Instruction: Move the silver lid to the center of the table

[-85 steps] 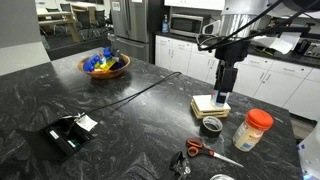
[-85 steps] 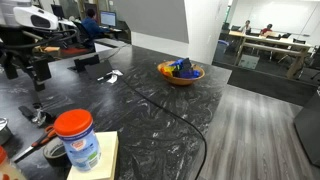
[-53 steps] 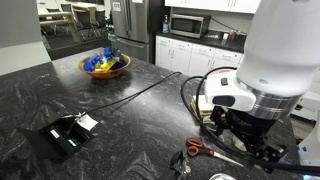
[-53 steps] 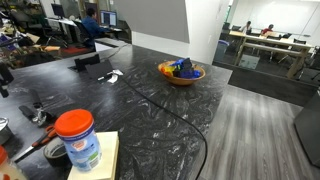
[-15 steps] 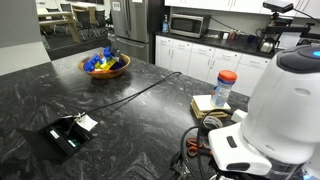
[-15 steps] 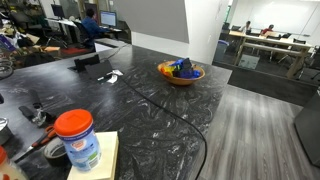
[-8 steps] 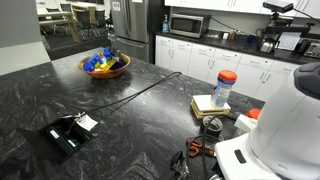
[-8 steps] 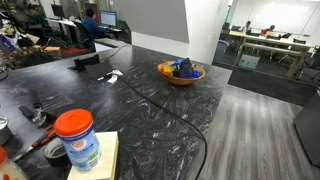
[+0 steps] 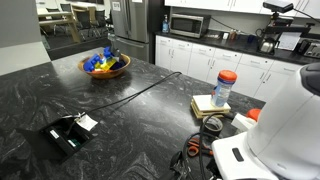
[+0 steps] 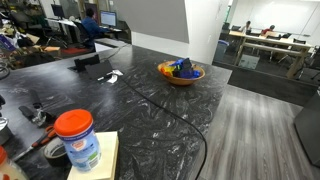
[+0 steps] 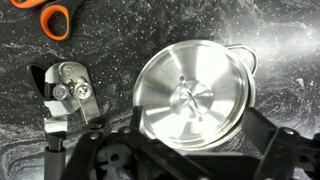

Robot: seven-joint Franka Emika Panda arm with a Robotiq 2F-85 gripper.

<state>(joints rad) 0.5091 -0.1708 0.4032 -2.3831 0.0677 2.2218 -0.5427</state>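
Steel is shining in the wrist view: the silver lid [image 11: 195,95] is sitting on a steel pot, filling the middle and right of the frame, its knob facing up. Only this view is showing it whole. The gripper [image 11: 170,155] is reaching in from the bottom edge, its dark jaws spread wide to either side of the lid's lower rim and gripping nothing. A can opener [image 11: 65,100] is lying at left, with orange scissors [image 11: 45,15] poking in at upper left.

In an exterior view the arm's white casing [image 9: 275,130] is filling the lower right, hiding lid and gripper. Behind it a plastic jar [image 9: 226,88] is standing on a pale block [image 9: 207,103], a dark ring [image 9: 212,125] just in front. Both exterior views are showing a bowl [image 9: 105,65] [image 10: 181,71] farther along the table.
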